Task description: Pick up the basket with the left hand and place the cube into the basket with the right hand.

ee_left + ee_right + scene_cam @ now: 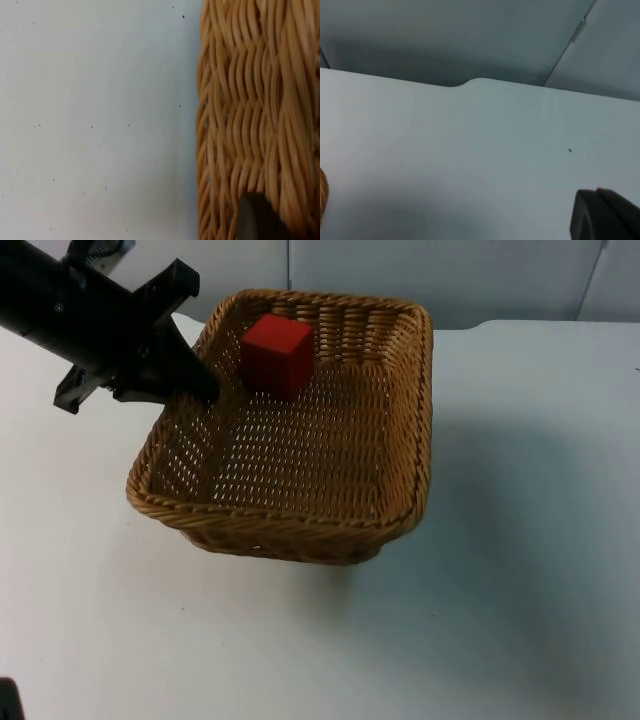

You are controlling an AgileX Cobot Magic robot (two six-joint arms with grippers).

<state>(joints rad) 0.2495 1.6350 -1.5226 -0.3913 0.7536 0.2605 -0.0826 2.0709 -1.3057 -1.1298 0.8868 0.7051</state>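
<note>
Wicker basket (300, 455) sits raised off the white table (520, 570) with its shadow thrown toward four o'clock, and the red cube (277, 353) rests inside it against the far wall, toward eleven o'clock of the basket's floor. From ten o'clock in the top view the left arm slants down and the left gripper (200, 385) is clamped on the basket's left rim, which in the left wrist view runs as woven strands (250, 120) just beside bare table. Of the right gripper, one black fingertip (605, 215) stands over bare table before the grey partition wall (470, 35); whether its claw is wide or narrow cannot be told.
</note>
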